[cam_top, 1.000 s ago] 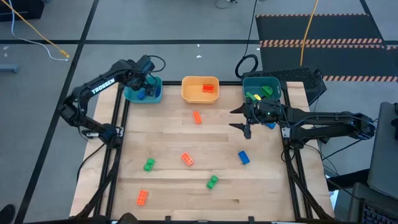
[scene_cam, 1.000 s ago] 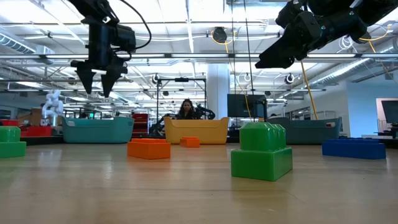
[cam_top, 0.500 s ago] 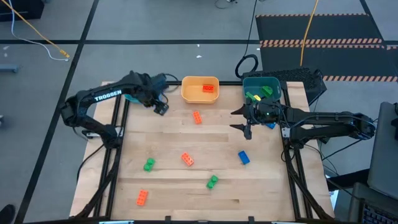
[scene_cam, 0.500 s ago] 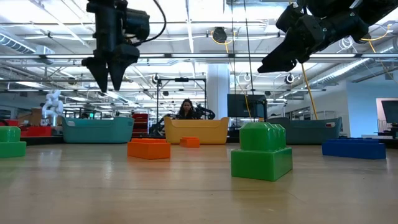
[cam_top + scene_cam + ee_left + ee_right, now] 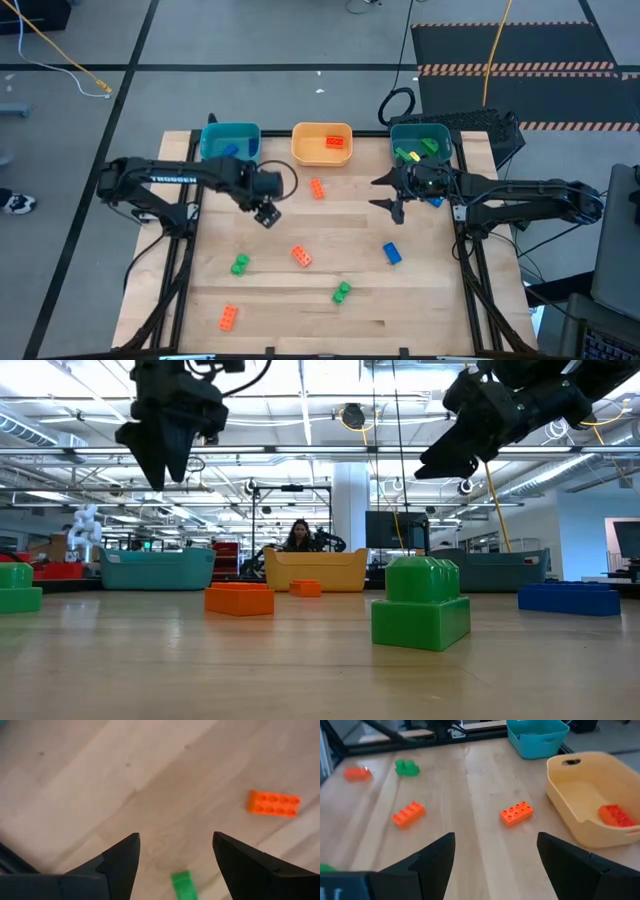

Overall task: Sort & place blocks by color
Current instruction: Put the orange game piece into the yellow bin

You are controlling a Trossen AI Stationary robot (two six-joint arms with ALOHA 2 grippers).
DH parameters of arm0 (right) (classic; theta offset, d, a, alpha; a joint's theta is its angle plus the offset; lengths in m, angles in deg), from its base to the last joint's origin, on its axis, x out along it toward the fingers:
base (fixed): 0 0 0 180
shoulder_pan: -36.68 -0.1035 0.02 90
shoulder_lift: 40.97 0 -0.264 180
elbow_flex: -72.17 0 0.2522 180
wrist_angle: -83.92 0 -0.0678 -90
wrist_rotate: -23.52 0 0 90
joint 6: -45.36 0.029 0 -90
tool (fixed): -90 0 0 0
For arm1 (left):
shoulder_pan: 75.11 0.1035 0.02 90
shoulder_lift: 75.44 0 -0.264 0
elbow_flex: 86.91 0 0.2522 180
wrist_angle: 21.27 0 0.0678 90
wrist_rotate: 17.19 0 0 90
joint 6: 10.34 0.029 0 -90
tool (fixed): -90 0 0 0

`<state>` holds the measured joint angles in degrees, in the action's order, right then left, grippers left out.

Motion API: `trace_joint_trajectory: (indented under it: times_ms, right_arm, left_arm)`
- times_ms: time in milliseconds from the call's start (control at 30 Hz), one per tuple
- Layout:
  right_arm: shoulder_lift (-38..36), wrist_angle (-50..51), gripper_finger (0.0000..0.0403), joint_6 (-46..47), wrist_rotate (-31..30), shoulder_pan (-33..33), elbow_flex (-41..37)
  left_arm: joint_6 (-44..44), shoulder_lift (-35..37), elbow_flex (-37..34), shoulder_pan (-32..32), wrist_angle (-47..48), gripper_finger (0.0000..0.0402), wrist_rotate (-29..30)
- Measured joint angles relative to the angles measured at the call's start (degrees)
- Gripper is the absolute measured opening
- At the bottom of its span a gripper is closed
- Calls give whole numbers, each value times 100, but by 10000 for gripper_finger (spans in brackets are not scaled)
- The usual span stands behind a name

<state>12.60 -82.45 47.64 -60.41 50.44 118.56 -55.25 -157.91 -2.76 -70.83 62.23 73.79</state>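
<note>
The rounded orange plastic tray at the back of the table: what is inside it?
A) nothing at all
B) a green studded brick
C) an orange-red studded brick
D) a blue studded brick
C: the high view shows one orange-red studded brick lying inside the rounded orange plastic tray, and the right wrist view shows the same brick against the tray's inner wall, with no other brick in there.

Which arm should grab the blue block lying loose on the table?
Right. Its open tool hovers nearer the blue block; the left tool, also open and empty, is across the table.
</note>
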Motion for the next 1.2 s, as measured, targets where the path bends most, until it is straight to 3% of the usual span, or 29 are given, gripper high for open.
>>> trace_joint_trajectory:
  times_ms: [233, 633, 733, 933, 1067, 1200]
  right_arm:
    - [433, -453, 274, 399, -9, -113, 0]
    - [924, -875, 274, 120, 152, -376, -2]
    - [999, -860, 274, -24, 140, -375, -2]
    - [1014, -966, 274, -13, -183, -369, -2]
    - [1154, -1479, 274, 203, -180, -369, 0]
    - [1554, -1850, 274, 339, -147, -374, 0]
  left_arm:
    - [-123, 0, -1, -728, -759, 248, 535]
    - [1125, 2, -55, -1156, -3189, 248, 1694]
    - [1498, 2, -223, -1049, -3844, 248, 1698]
    - [1678, 2, -625, -759, -4272, 248, 1686]
    - [2072, 2, -1311, -635, -5762, 248, 1583]
    - [2125, 0, -2075, -342, -7184, 248, 1030]
